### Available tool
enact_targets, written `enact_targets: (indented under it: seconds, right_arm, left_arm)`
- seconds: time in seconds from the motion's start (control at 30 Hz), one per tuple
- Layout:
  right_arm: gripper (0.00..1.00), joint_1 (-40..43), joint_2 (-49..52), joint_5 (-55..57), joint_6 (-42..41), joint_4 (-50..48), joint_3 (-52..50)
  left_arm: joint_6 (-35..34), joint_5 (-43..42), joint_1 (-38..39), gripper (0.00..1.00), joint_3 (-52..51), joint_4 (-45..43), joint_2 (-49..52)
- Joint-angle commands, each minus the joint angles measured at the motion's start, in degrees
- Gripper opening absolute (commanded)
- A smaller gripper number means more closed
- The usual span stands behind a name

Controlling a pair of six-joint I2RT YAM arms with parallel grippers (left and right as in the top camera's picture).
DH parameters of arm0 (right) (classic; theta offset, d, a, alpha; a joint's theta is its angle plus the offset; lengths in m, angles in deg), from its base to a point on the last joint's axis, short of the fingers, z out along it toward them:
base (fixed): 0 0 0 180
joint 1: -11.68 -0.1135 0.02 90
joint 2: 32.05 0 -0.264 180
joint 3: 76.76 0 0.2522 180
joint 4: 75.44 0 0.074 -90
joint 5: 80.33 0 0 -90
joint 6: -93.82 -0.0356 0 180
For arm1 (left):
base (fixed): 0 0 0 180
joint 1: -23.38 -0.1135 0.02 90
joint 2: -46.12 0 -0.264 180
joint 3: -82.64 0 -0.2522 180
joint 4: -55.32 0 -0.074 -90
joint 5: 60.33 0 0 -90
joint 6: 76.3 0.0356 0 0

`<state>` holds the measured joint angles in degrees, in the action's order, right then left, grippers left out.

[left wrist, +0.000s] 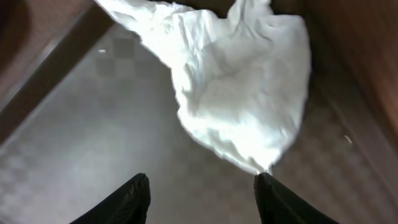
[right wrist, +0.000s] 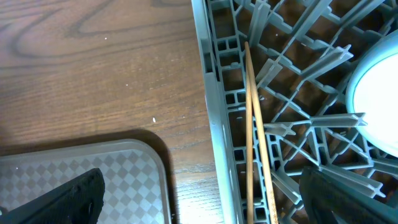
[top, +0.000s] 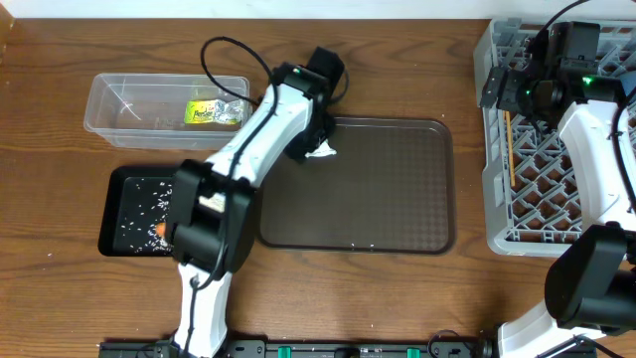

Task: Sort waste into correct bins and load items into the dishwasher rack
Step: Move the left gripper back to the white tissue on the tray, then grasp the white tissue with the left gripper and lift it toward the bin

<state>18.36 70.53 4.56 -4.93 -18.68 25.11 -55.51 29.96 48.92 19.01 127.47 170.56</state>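
Crumpled white tissue (top: 321, 152) lies on the flat dark-brown rectangular serving tray (top: 378, 199), tucked into its far-left corner just inside the raised rim. The left gripper (left wrist: 202, 194) hangs over that corner with its jaws parted and nothing between them. The tissue sits just ahead of the fingertips, its lowest fold reaching down to one finger (left wrist: 273, 200); whether they touch I cannot tell. Checkered tray floor shows in the gap between the fingers and spreads from the tissue toward the tray's near and right edges.

Left of the brown tray, the clear rectangular plastic tub (top: 99, 109) holds the green-yellow printed snack wrapper (top: 212, 112). The shallow black rectangular tray (top: 109, 214), also to its left but nearer, carries scattered white rice grains (top: 139, 204) and the small orange carrot (top: 160, 231).

Right of the brown tray, past a strip of wooden table (right wrist: 93, 62), stands the large grey plastic lattice crate (top: 491, 199). The pair of thin wooden chopsticks (right wrist: 252, 137) lies lengthwise in it, just inside the wall facing the tray. The right gripper (right wrist: 205, 199) hovers above that wall, jaws spread wide and empty, with one finger over the tray's corner and the other over the lattice. A pale round rim (right wrist: 376, 99) shows deeper in the crate — which vessel it is, I cannot tell.
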Motion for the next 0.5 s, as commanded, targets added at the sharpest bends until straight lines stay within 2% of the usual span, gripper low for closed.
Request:
enact_targets:
  seconds: [0.0,0.23,0.47]
  right_arm:
    - [0.99,0.48,-1.70,0.39,-0.63,0.09,1.07]
    - [0.99,0.44,-1.70,0.37,-0.63,0.07,1.07]
    - [0.99,0.42,-1.70,0.39,-0.63,0.09,1.07]
  left_arm:
    - [-2.93,1.07,-0.22,0.58,-0.33,-1.36,2.43]
    - [-2.91,0.31,-0.22,0.57,-0.33,-5.64,5.88]
    - [-2.89,-1.33,-0.17,0.57,-0.35,-5.81,8.66]
